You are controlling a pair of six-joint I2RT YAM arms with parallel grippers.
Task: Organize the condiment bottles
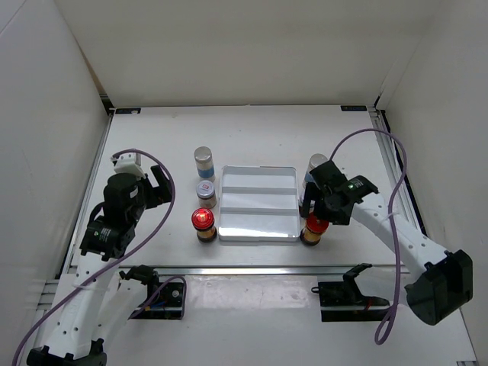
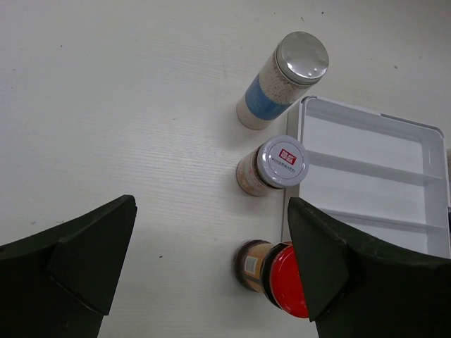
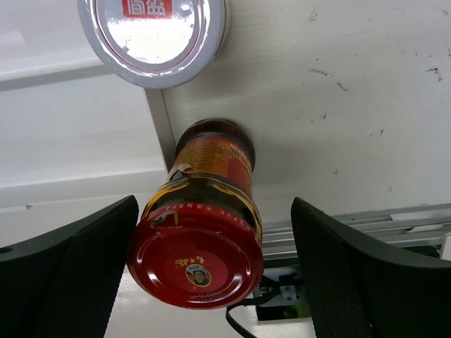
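The left hand [image 2: 210,225] gapes empty above the surface [image 2: 106,105]; along the white tray's [image 2: 366,176] left edge stand a blue-labelled jar [image 2: 282,81], a short silver-lidded jar [image 2: 273,165] and a red-capped jar [image 2: 271,271]; the right hand [image 3: 211,225], open, straddles a second red-capped jar [image 3: 201,232] at the tray's right edge, another silver-lidded jar [image 3: 153,35] just beyond.

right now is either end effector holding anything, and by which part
Nothing is held. The left end effector is open and empty; the right end effector is open around a red-capped jar, not closed on it.
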